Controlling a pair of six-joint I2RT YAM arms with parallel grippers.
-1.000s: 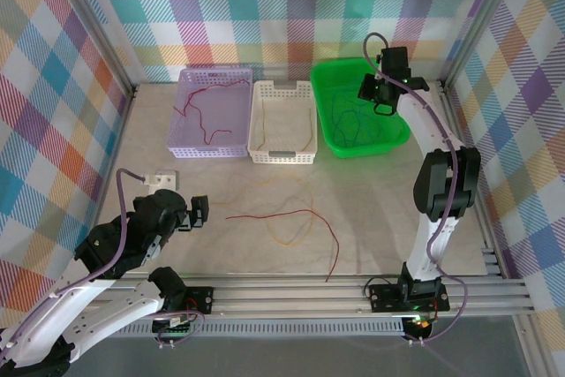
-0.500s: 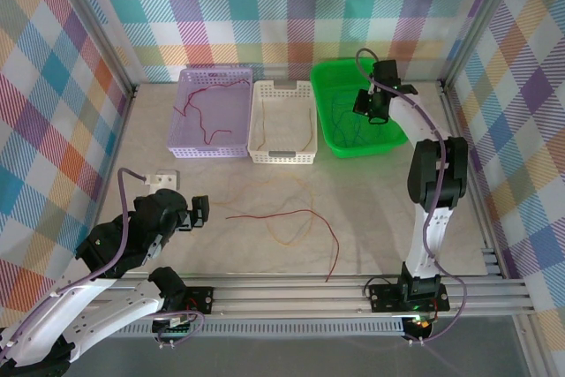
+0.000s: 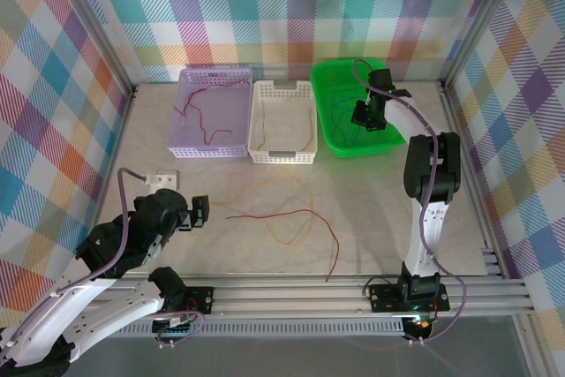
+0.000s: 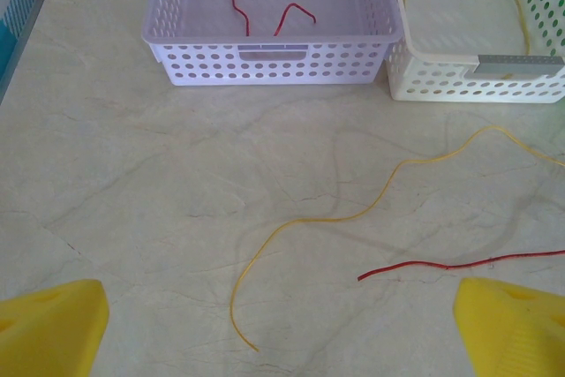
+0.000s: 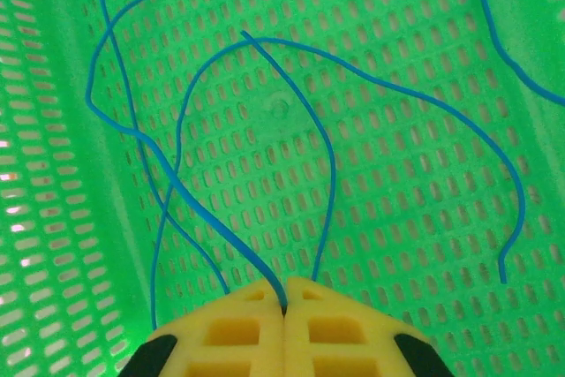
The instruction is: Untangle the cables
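Two strays, red cable [image 4: 441, 265] and yellow cable [image 4: 353, 215], lie on the worktop [image 4: 132, 174] left of the green basket [image 5: 415, 183], where the right end effector [image 5: 284, 306] pinches a blue cable [image 5: 190, 200], presumably sorting by colour; the left end effector [image 4: 282, 328] gapes wide.

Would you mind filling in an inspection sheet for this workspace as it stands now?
Surface: pale marbled table, no spills seen.
Job's things: red cable and yellow cable loose on the table; red cables in the purple basket; another yellow cable in the white basket; blue cables in the green basket.
Clutter: small white block near the left arm.
Grippers: left gripper open and empty, well above the table; right gripper shut on a blue cable inside the green basket.
Cables: purple-grey arm cables run along both arms.
Surroundings: plaid walls; aluminium rail at the near edge.
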